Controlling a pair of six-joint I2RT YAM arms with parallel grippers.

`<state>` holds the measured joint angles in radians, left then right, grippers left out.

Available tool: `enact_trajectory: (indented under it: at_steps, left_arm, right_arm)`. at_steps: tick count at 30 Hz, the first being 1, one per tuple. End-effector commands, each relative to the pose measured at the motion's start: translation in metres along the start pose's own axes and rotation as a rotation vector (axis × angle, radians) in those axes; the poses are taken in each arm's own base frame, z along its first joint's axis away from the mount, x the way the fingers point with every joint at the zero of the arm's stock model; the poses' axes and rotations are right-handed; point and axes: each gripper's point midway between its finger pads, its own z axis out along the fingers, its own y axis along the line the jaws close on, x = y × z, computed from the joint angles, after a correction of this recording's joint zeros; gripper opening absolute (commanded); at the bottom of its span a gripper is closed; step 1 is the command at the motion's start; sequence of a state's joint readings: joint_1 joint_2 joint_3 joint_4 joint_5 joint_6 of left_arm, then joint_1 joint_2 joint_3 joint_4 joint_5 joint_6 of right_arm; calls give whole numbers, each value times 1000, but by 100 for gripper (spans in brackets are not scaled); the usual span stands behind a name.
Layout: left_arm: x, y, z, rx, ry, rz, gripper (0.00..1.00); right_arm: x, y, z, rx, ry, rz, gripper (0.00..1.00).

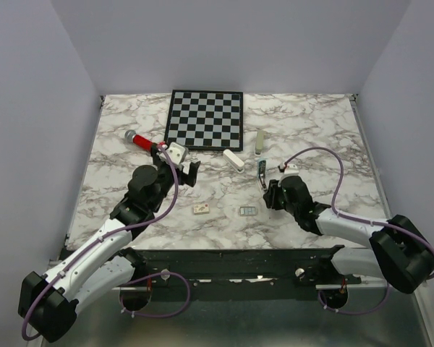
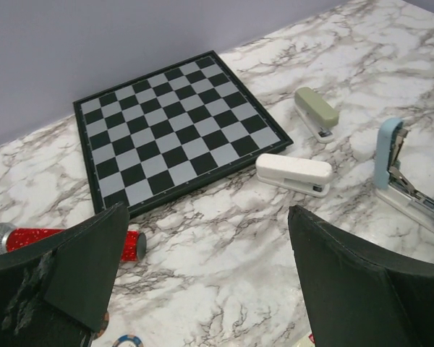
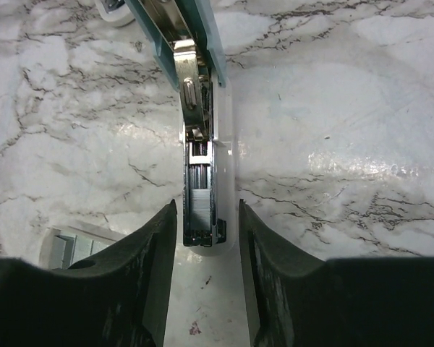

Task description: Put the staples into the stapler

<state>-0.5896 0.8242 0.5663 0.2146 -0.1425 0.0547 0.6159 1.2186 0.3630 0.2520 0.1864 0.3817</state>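
done: stapler (image 1: 262, 170) lies open | todo: staples (image 1: 249, 211) sit on the desk (image 1: 311, 130) near it, so you likely have loading ahead | your right hand (image 3: 207, 204) straddles its end, grip unclear | left hand (image 2: 208, 217) spread, empty

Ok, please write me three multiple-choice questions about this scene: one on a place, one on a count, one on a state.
1. Where are the staples?
A. on the chessboard
B. on the table, near the right tool
C. in the left tool

2. How many staplers are there?
A. one
B. two
C. three

3. The blue stapler is:
A. open
B. shut
C. upside down

Answers:
1 B, they lie on the bare marble.
2 C, the left wrist view shows a white stapler, a green stapler and the blue one.
3 A, its lid stands lifted off the tray.
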Motion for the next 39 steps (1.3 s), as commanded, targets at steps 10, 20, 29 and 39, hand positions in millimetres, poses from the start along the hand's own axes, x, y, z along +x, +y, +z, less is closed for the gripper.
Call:
enact_trajectory:
  at_steps: [10,20,29,39]
  left_arm:
    - [-15,-67,-5,398,-72,59,99]
    - [-7,-113,-21,710,-127,189,99]
    - [2,-131,-24,885,-70,213,99]
    - [-23,-137,-24,1041,-112,186,99]
  right_arm:
    - [1,-4,9,8,-38,-51,32]
    - [-21,13,-8,-91,-84,-142,13]
    - [-59,52,-48,-313,-188,-284,4]
    - [-86,107,-108,-644,-238,-463,3]
